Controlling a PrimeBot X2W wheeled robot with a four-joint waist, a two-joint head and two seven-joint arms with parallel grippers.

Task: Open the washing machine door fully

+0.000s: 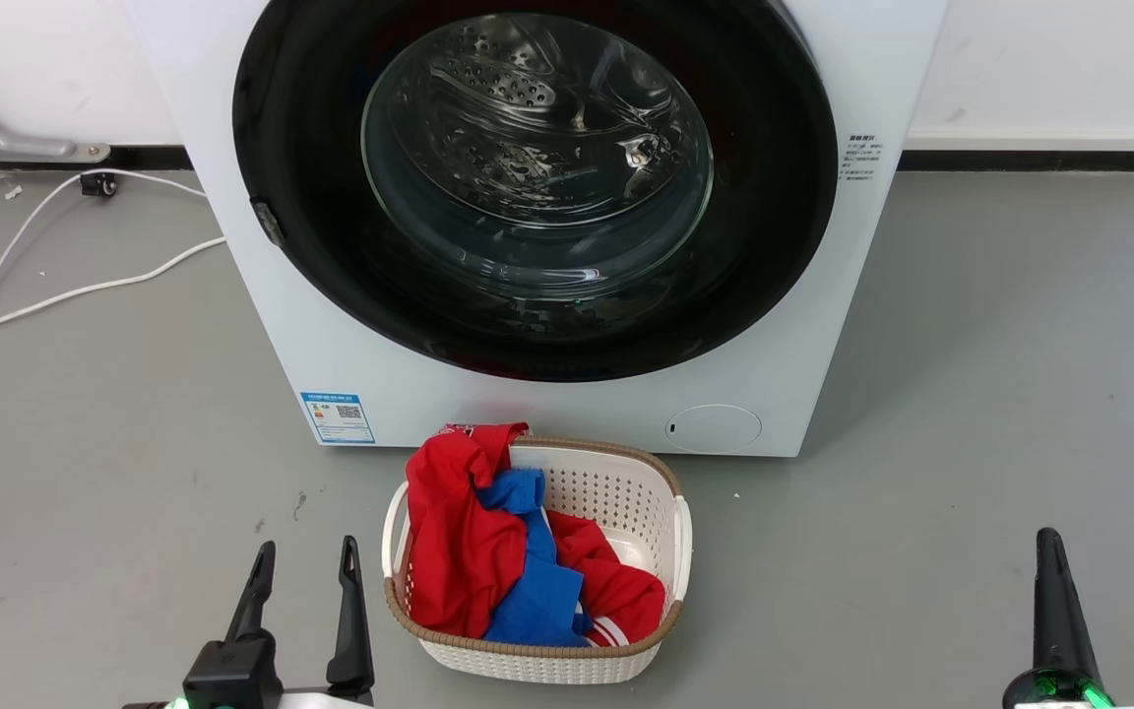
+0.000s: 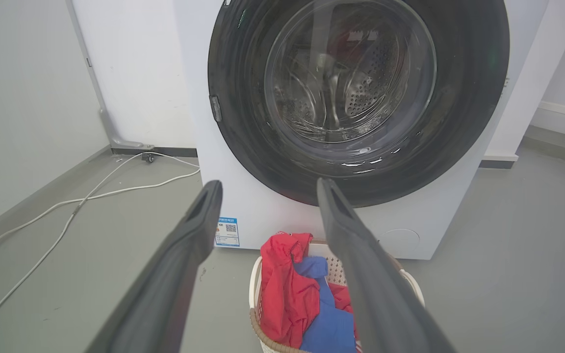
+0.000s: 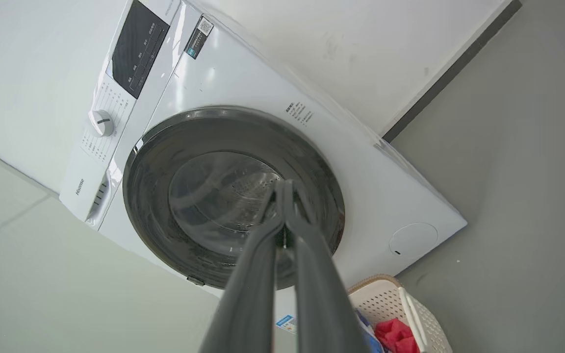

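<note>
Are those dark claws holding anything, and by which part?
Nothing is held: left gripper open, right gripper shut empty, both clear of the glossy black round door.

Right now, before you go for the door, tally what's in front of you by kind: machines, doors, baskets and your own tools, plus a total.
washing machine: 1
washing machine door: 1, closed
laundry basket: 1
tools: 2, left tool open, right tool shut
Total: 5
</note>
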